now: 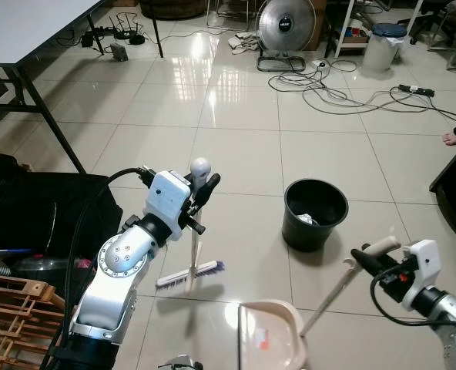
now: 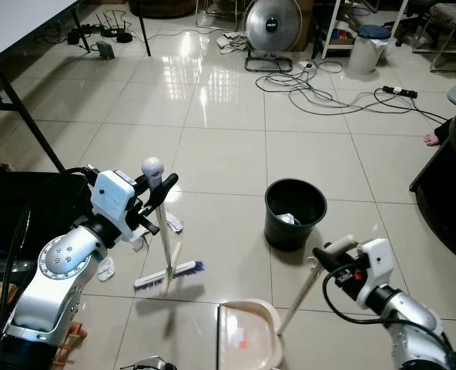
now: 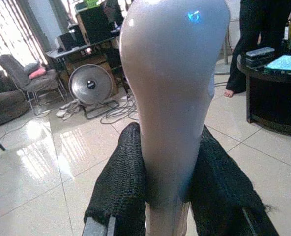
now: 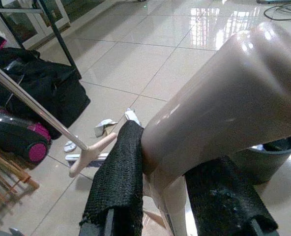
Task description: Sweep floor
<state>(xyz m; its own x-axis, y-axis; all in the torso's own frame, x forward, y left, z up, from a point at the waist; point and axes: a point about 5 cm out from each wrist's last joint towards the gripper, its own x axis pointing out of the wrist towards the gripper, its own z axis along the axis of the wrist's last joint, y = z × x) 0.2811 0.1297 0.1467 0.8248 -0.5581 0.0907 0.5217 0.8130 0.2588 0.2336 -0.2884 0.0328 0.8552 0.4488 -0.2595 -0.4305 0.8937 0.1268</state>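
Left fingers (image 1: 202, 187) pinch broom (image 1: 191, 274), right fingers (image 1: 364, 258) pinch dustpan (image 1: 270, 333) — risk: scraps (image 2: 168, 223) scatter past pan.

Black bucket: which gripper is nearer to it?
Right. The right gripper, shut on the dustpan handle, sits just beside the black bucket; the left gripper, holding the broom, is farther.

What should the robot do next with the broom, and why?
Probably sweep the broom sideways to the white scraps by its bristles, then pull them toward the dustpan. The left gripper is shut on the broom handle, the right gripper is shut on the dustpan handle, and the scraps lie on the floor away from the pan.
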